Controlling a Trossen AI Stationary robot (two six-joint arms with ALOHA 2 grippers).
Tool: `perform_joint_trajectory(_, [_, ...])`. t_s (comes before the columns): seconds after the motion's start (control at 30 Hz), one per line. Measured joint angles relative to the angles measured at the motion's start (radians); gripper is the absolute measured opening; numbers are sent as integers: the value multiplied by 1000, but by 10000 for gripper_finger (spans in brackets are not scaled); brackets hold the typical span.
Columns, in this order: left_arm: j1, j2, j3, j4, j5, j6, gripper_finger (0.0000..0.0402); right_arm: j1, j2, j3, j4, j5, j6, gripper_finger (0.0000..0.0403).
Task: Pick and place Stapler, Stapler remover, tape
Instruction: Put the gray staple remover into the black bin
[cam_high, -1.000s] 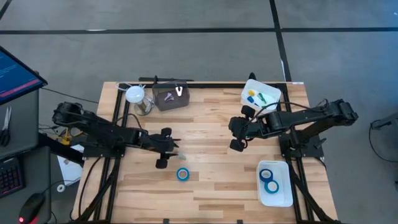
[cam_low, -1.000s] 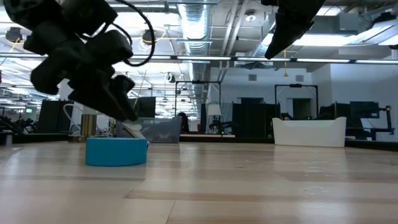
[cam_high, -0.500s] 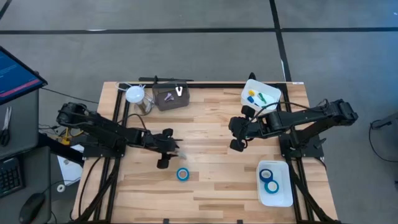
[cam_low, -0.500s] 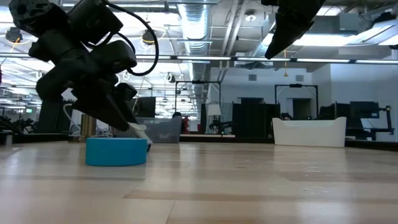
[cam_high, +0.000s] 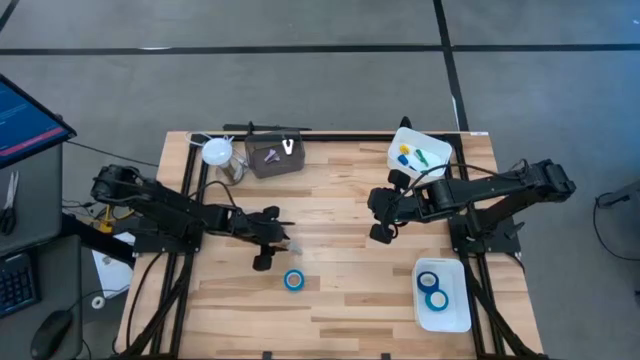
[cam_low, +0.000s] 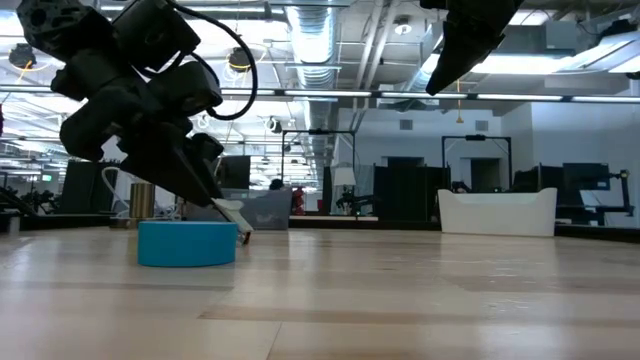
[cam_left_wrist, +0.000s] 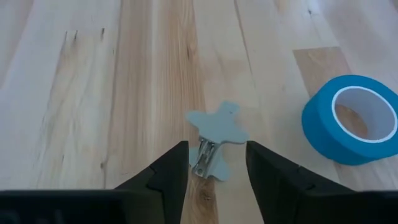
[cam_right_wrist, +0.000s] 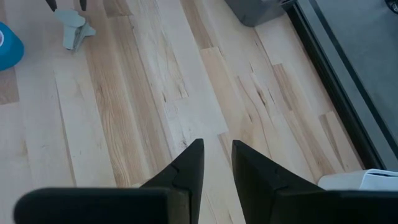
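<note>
Hovering left gripper (cam_left_wrist: 214, 165): fingers spread, straddling pale grey winged staple remover (cam_left_wrist: 213, 138) just beside bright blue tape roll (cam_left_wrist: 351, 118)
Right gripper (cam_high: 379, 216): narrow gap, holding nothing, well apart from that roll

Staple remover (cam_left_wrist: 211, 140) on the table (cam_high: 340, 290) beside one tape roll (cam_high: 293, 280), two rolls (cam_high: 432, 289) in a tray (cam_high: 462, 312) at right

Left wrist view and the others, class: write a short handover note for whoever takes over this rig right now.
Left claw: open, fingers either side of the pale staple remover on the wooden table, not gripping.
Right claw: empty, partly open, hovering mid-table.
One blue tape roll lies loose near the remover.
Done: two tape rolls sit in the white tray.
Left: grip and place the remover, then the loose roll. Stapler: cannot tell.
</note>
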Motion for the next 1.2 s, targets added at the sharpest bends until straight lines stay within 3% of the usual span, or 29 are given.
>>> perform_joint_trajectory(0.4, [0,179,0,195,-3,11,173,1,0,0,0,0,0,75])
perform_joint_trajectory(0.63, [7,192,0,221,4,39,178,1,0,0,1,0,0,75])
perform_joint_trajectory(1.2, [6,192,0,221,10,32,24,1,0,0,1,0,0,75])
